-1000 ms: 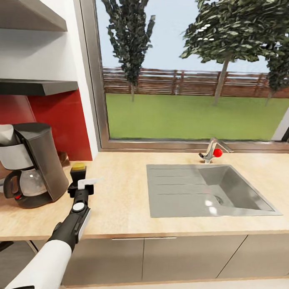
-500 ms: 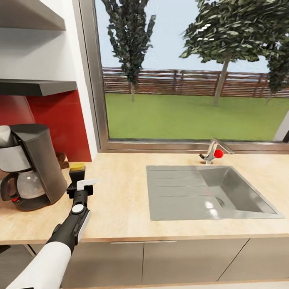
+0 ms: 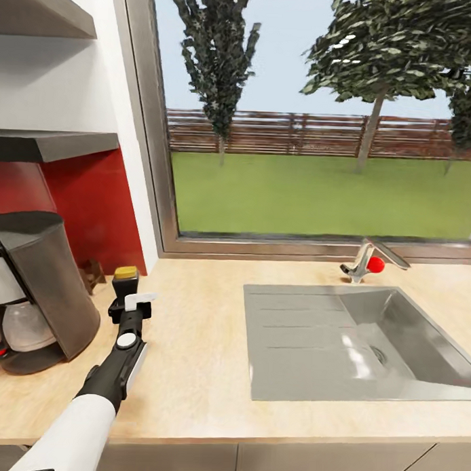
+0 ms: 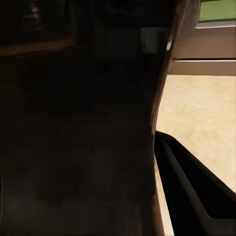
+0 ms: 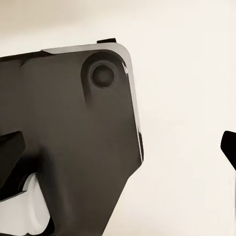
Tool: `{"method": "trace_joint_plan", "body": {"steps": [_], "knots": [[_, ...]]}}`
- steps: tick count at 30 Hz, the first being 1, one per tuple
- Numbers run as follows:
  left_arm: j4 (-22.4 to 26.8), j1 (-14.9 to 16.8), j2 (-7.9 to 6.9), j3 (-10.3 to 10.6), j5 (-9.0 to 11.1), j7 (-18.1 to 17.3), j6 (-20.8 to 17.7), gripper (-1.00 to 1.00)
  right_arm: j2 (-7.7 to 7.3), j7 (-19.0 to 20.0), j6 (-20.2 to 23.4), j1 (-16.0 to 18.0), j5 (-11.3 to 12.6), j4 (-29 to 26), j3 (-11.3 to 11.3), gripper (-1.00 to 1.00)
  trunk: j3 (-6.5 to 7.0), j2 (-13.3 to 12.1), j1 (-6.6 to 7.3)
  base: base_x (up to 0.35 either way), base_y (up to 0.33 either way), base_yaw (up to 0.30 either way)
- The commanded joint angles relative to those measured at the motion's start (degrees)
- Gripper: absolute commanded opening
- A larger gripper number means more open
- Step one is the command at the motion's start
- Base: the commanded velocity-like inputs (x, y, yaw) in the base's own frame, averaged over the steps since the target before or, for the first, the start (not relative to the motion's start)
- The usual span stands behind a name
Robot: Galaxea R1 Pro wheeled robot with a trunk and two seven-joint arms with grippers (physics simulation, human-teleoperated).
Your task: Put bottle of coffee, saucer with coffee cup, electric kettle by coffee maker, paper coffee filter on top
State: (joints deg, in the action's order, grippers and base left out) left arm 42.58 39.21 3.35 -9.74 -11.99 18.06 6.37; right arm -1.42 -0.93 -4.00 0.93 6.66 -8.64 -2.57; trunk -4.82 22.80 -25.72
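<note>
Your left gripper [image 3: 127, 291] is clamped on the bottle of coffee [image 3: 125, 278], a dark bottle with a yellow cap, held up above the countertop [image 3: 191, 342] just right of the coffee maker [image 3: 36, 290]. In the left wrist view the bottle body [image 4: 78, 128] blocks most of the frame, with one finger [image 4: 191, 191] alongside it, so the grip looks deep.

Step in hand, by my read: set down the bottle next to the maker.
- Confirm the base sits flat on the wood before you let go; contact isn't visible from the head view.
- Spread the fingers fully, then back out along the arm's line, not sideways, so you don't tip it.
- Keep clear of the maker's side panel; the gap is small.

Orientation: the bottle's long axis is vertical, cap up, no visible lean.

Right gripper [image 5: 123, 142]: the fingers stand well apart, nothing between them, over a pale surface.
</note>
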Motion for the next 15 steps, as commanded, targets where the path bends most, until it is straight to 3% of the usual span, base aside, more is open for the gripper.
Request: {"method": "trace_joint_plan", "body": {"steps": [1,5,12,15], "knots": [[-0.04,0.08,0.08,-0.21,-0.76,0.1,0.13,-1.0,0.01,0.05,-0.22,0.03,0.46,0.03,-0.18,1.0,-0.13,0.12,-0.06,0.289,0.0,0.109],[-0.04,0.08,0.08,-0.19,-0.76,0.11,0.14,-1.0,0.01,0.05,-0.24,0.03,0.46,0.03,-0.24,1.0,-0.14,0.12,-0.06,0.168,0.0,0.031],[-0.04,0.01,0.08,-0.39,-0.75,0.12,0.31,-1.0,0.01,0.05,-0.22,0.03,0.46,0.03,-0.24,1.0,-0.14,0.12,-0.06,0.015,0.0,0.004],[-0.06,-0.01,0.08,-1.96,-0.74,0.08,0.45,-1.0,0.01,0.05,-0.22,0.03,0.46,0.03,-0.22,1.0,-0.27,0.12,-0.06,0.0,0.0,0.121]]}}
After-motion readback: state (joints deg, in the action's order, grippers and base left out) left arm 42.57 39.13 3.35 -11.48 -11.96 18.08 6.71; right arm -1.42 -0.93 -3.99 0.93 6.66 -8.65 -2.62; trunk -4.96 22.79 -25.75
